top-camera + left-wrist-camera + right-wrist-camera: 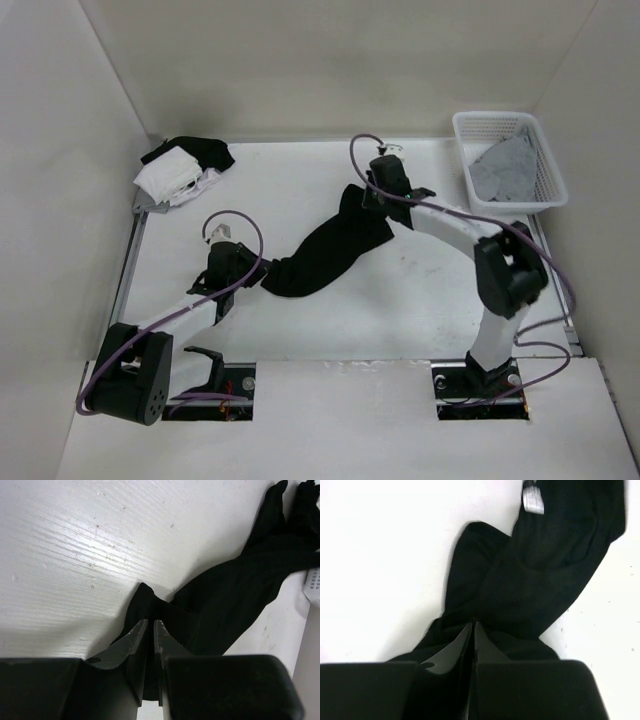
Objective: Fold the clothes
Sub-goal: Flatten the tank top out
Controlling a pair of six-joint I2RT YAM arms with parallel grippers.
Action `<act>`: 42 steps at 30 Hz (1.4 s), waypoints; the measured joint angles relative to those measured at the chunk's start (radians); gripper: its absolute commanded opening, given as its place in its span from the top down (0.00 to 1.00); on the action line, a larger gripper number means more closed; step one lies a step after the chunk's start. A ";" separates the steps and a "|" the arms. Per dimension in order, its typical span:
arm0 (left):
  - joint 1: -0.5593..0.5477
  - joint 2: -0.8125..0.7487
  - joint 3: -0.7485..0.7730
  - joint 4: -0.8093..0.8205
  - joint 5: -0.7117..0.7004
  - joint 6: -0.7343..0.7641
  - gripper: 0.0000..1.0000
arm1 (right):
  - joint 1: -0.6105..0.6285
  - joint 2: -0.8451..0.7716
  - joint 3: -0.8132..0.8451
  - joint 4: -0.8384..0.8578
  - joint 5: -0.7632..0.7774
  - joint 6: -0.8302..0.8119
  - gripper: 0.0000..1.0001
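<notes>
Black soft-fabric shorts-shaped garment (330, 250) lies stretched across the white table (300, 180), from 8 toward 1 o'clock. Left gripper (150, 625) pinches its 8 o'clock end, right gripper (472, 626) seemingly the 1 o'clock end, both nearly closed.

The clothes (325, 250): plain black all over, no print. One small white label (534, 500) on the fabric.

Table (300, 190): white, with faint dark specks and grey scuffs.

My left gripper (150, 625) and right gripper (472, 626): matte black bodies, dark grey fingers.

My left arm (180, 315) and right arm (450, 225): white links, black joints. Cables (240, 222) are purple.

Basket (548, 160): white, open lattice pattern. Garment (505, 170) inside it is light grey and plain.

Pile (180, 170): white pieces against black ones.

Walls (300, 60): off-white, unpatterned.
</notes>
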 measured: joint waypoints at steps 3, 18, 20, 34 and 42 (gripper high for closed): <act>-0.011 0.000 0.008 0.000 -0.005 -0.002 0.91 | 0.028 -0.204 -0.203 0.081 0.008 0.024 0.91; -0.317 0.286 0.405 0.042 -0.161 0.088 0.71 | 0.193 -0.613 -0.871 0.121 0.019 0.238 0.93; -0.352 0.372 0.482 0.043 -0.164 0.109 0.57 | 0.212 -0.695 -0.904 0.090 0.019 0.277 0.94; -0.472 0.806 0.906 -0.078 -0.155 0.360 0.52 | 0.293 -1.082 -0.936 -0.292 0.066 0.561 1.00; -0.458 0.892 0.980 -0.171 -0.117 0.402 1.00 | 0.278 -1.043 -0.936 -0.286 0.082 0.550 0.99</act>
